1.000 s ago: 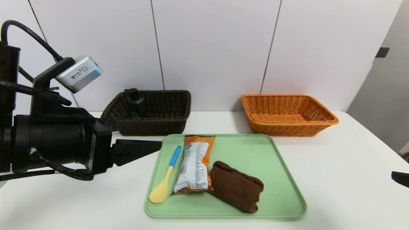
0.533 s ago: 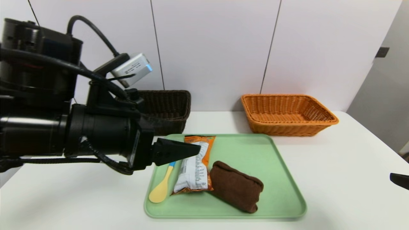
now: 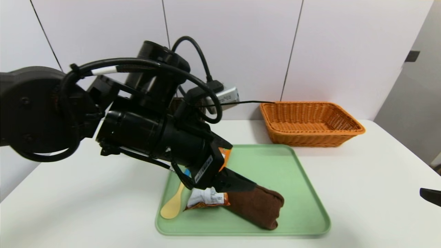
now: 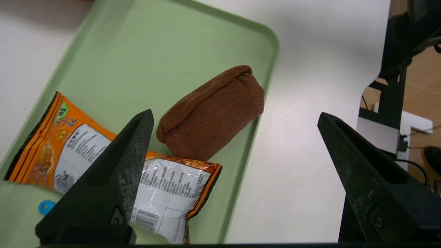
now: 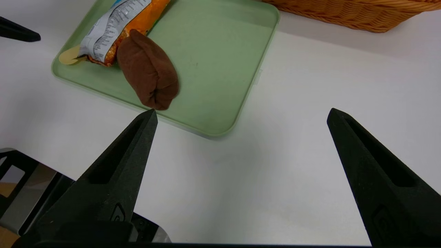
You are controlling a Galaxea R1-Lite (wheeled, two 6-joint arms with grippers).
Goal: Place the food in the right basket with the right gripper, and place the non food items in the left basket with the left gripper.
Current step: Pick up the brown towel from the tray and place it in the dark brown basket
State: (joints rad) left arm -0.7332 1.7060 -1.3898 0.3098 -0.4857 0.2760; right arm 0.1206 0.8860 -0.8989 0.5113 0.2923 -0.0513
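Reaching over the pale green plastic tray [image 3: 293, 206], the left hand [image 4: 234, 137], fingers spread wide and empty, hangs above the folded brown cloth [image 4: 210, 113] at the tray's five o'clock; next it must descend and close. The right hand [image 5: 241, 144] waits, spread apart, over the white table [image 5: 310, 103].

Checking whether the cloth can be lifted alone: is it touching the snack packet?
Touching. In the left wrist view the cloth lies directly against the packet's orange edge with no tray showing between; the right wrist view shows the same.
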